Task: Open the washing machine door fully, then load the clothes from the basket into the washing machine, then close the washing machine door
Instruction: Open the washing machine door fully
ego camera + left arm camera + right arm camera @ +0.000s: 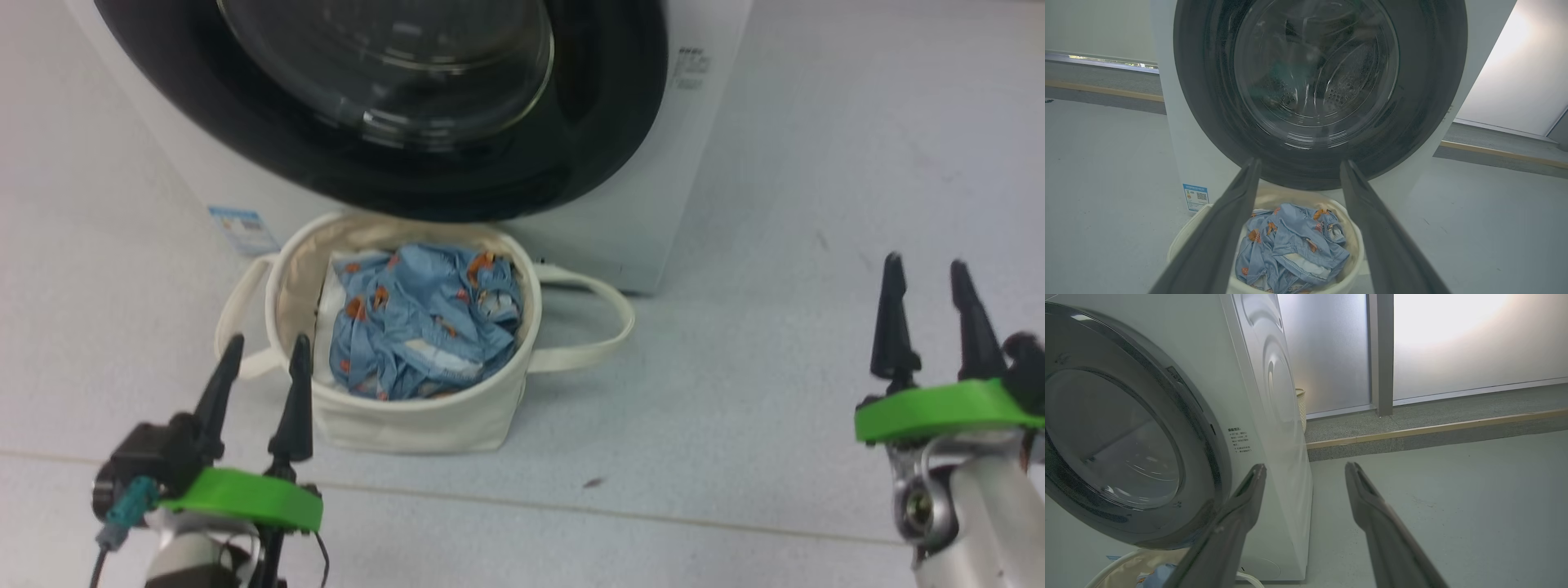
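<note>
left hand [265, 351] open, right hand [927, 273] open, fingers upward

Bear-print blue clothes [420, 318] fill basket [408, 420] below shut washing machine door [392, 98].

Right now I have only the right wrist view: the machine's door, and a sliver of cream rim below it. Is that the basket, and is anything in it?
Observer: Yes. The basket stands right in front of the washing machine, filled with crumpled light blue printed clothes.
Operator: Where is the left end effector?
Observer: The left end effector hovers open at the basket's near-left rim, holding nothing.
Operator: Can you see through the door?
Observer: In the left wrist view, the perforated drum shows through the washing machine door, which looks shut.
</note>
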Robot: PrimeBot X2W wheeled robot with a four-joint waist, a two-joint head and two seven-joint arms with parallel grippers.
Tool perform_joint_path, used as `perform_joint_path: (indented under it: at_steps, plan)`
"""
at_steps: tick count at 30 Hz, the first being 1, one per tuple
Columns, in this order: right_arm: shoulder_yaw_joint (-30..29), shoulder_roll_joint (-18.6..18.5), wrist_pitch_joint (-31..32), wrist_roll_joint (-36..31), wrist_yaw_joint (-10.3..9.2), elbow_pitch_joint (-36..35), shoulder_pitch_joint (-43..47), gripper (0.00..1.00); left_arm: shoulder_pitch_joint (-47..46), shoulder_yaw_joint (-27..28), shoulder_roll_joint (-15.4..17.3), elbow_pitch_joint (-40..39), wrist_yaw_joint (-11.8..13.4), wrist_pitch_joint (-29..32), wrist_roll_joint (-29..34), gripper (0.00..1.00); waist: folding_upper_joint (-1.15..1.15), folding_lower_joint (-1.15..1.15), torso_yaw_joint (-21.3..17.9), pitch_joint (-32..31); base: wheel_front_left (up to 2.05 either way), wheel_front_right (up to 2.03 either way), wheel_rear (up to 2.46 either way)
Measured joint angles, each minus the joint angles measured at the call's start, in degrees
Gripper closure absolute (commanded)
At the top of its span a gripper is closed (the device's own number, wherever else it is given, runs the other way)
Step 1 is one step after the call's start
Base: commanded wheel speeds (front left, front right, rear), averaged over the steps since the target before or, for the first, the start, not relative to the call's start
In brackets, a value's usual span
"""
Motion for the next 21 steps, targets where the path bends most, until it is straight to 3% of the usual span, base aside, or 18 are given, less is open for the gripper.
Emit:
perform_joint_path:
  at_steps: [13, 14, 15, 16, 21]
  plan:
    - [-2.4, -1.9, 0.0, 6.7, 0.01, 1.8, -10.7, 0.01, -5.1, 0.5, -0.3, -3.0, 0.0, 0.0, 0.7, 0.00, 0.00, 0.01, 2.0, 9.8, 0.00, 0.00, 0.00]
    - [-2.6, -2.1, 0.0, 7.3, 0.00, 2.1, -11.5, 0.12, -5.4, 0.4, -0.3, -3.1, 0.0, 0.0, 0.7, 0.00, 0.00, 0.01, 2.1, 10.5, 0.00, 0.00, 0.00]
    - [-2.9, -2.3, 0.0, 9.3, 0.01, 2.6, -13.0, 0.64, -6.0, 0.3, -0.3, -3.5, 0.0, 0.0, 0.5, 0.00, 0.00, 0.01, 2.5, 11.7, 0.00, 0.00, 0.00]
    - [-2.9, -2.4, 0.0, 10.4, 0.00, 2.9, -13.7, 1.00, -6.3, 0.2, -0.3, -3.5, 0.0, 0.0, 0.5, 0.00, 0.00, 0.01, 2.7, 12.3, 0.00, 0.00, 0.00]
    - [-2.5, -3.4, 0.0, 17.6, 0.00, 4.8, -18.4, 1.00, -7.7, -0.6, -0.3, -4.2, 0.0, 0.0, 0.0, 0.00, 0.00, 0.01, 3.7, 14.9, 0.00, 0.00, 0.00]
